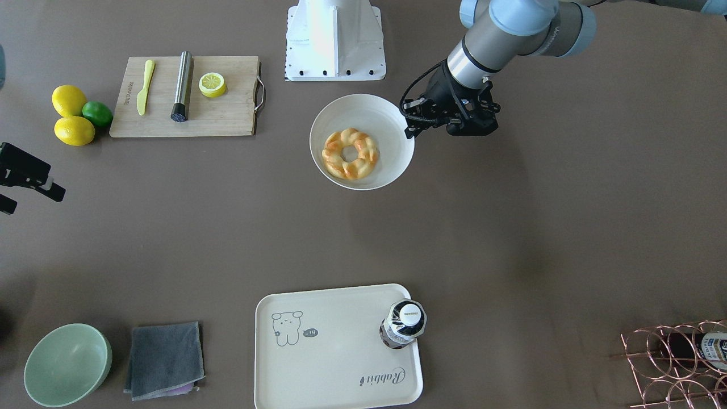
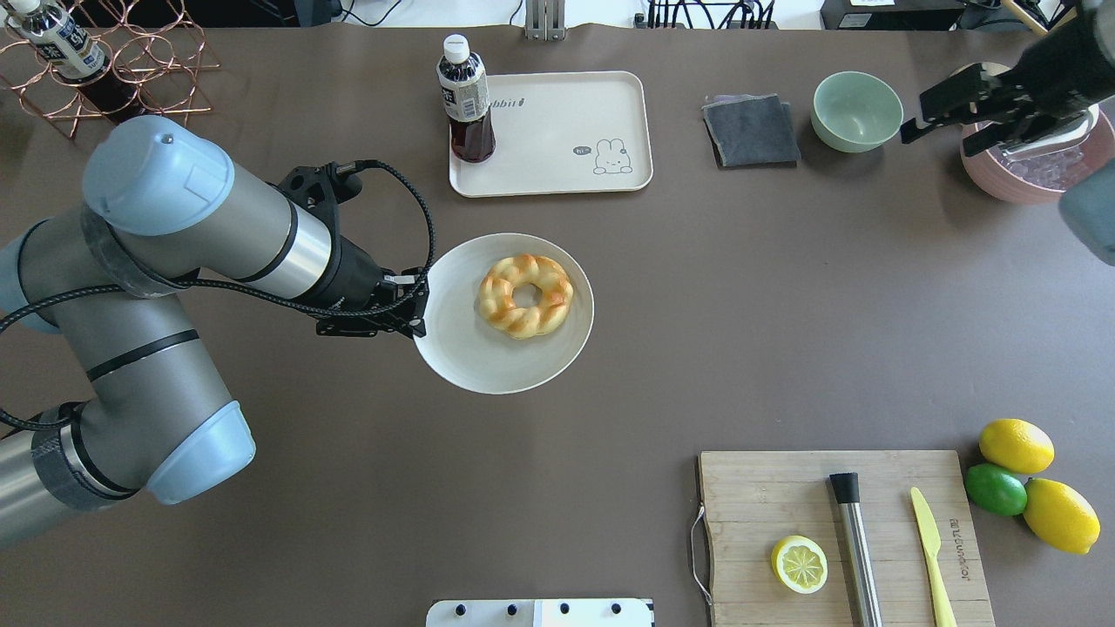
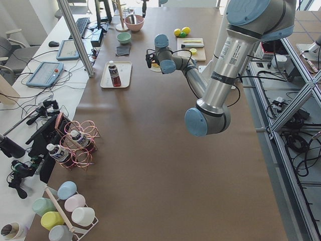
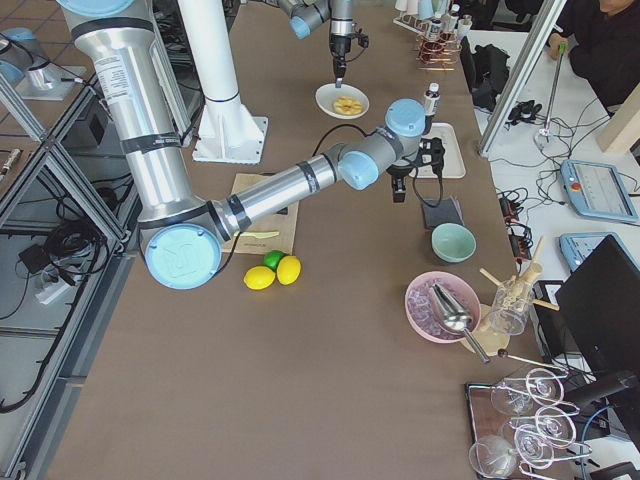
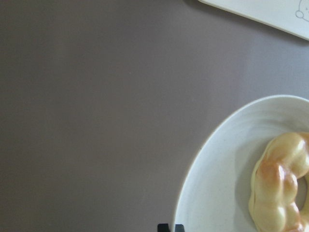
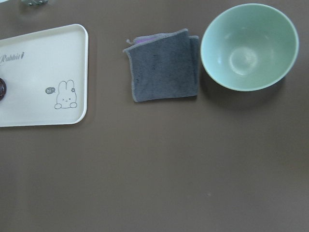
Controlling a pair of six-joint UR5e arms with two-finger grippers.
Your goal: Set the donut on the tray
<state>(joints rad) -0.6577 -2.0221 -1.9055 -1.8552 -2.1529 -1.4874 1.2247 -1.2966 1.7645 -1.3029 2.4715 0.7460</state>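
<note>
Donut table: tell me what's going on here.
The donut lies on a round white plate, not yet on the tray, where a bottle stands midway along one short edge. The left gripper sits at the plate's rim, jaws nearly together, holding the plate. The right gripper hangs far off near the green bowl, jaws open.

Seen from behind the robot, the donut [image 2: 525, 295] lies on a plate [image 2: 462, 353] in the middle of the table [image 2: 784, 305]. The left end effector [image 2: 420, 306] grips the plate's left rim. Beyond the plate is the tray [image 2: 557, 139], with a bottle [image 2: 466, 96] standing midway along its left edge. Right of the tray lie a cloth [image 2: 751, 131], then a bowl [image 2: 857, 111]. A cutting board [image 2: 766, 496] sits near right, carrying a lemon half [image 2: 799, 563].
</note>
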